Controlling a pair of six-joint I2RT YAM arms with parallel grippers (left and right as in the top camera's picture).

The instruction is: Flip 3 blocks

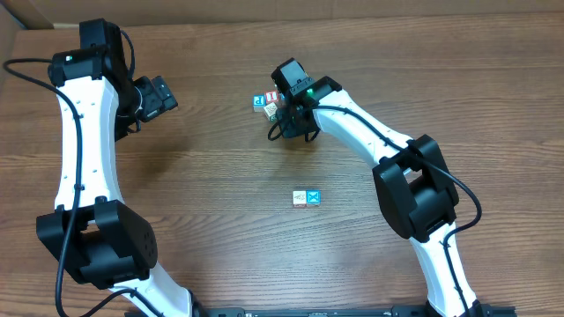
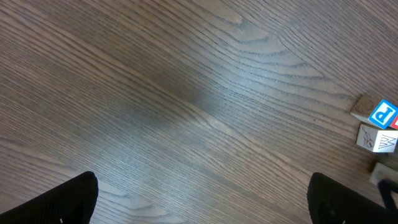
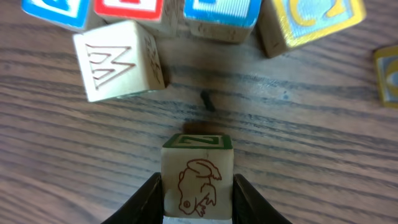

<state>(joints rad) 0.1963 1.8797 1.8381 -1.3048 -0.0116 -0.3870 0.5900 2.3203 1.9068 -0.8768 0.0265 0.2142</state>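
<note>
Block (image 3: 198, 167) in right hand (image 3: 198, 194), base unseen

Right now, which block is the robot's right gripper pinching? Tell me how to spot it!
On the wooden table, follow the white right arm to the right gripper. Between its fingers stands a cream block, near a row of blue, red and yellow blocks. Only it shows a reddish-brown animal drawing and a green-edged top; its cream neighbour shows a zigzag letter.
</note>
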